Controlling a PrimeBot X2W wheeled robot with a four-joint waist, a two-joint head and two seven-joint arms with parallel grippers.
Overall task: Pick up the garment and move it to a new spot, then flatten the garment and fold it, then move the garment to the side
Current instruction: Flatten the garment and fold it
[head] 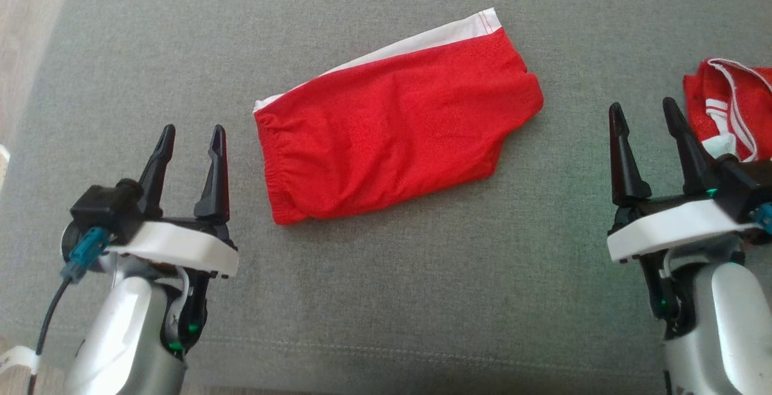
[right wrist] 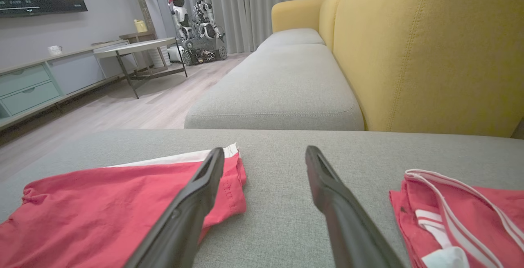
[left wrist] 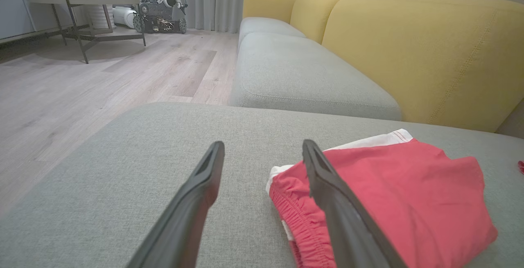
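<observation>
1. Head view: folded red garment flat in the middle of the grey cushion, between left tool and right tool; both spread apart, holding nothing.
2. Left wrist view: left tool wide apart, just beside the stretchy waistband. Could come unfolded if pinched by only 1 layer.
3. Right wrist view: right tool wide apart, between the garment and a striped red cloth. Could grab the wrong 1.

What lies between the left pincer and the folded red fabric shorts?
Bare grey woven cushion separates the left pincer from the folded red fabric shorts, as the head view shows.
</observation>
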